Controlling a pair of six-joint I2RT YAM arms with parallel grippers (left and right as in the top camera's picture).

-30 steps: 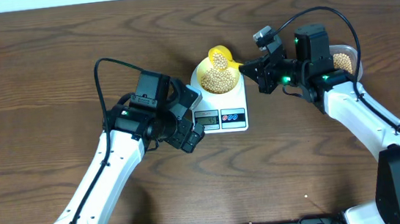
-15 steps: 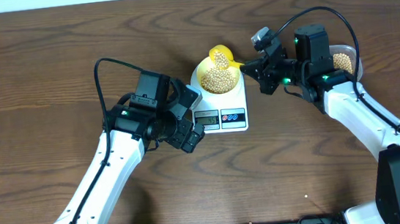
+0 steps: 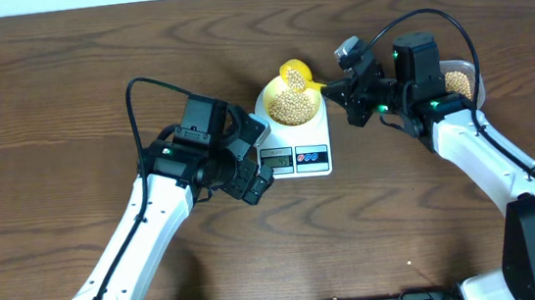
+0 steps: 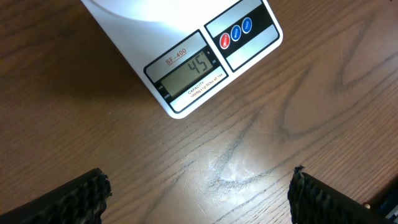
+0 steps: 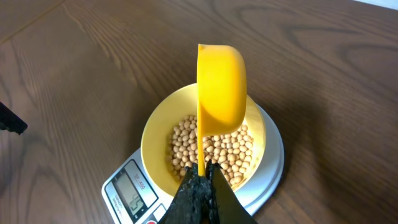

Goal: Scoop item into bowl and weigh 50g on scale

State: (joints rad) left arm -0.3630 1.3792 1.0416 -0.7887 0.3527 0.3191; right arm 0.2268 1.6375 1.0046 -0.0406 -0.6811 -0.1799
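Observation:
The pale yellow bowl (image 3: 270, 98) stands on the white scale (image 3: 322, 161) and holds the tan beans (image 3: 291, 108). In the right wrist view the beans (image 5: 231, 149) cover the floor of the bowl (image 5: 155, 134). My right gripper (image 5: 204, 171) is shut on the handle of a bright yellow scoop (image 5: 221, 87), which is turned on its side above the bowl. Beans show in the scoop. The scale's display (image 4: 186, 68) reads 45. My left gripper (image 4: 199, 193) hangs open over bare table just in front of the scale, holding nothing.
A clear container (image 3: 460, 79) with more beans stands at the right, partly hidden behind my right arm. My left arm (image 3: 156, 220) reaches in from the lower left, close to the scale's front left corner.

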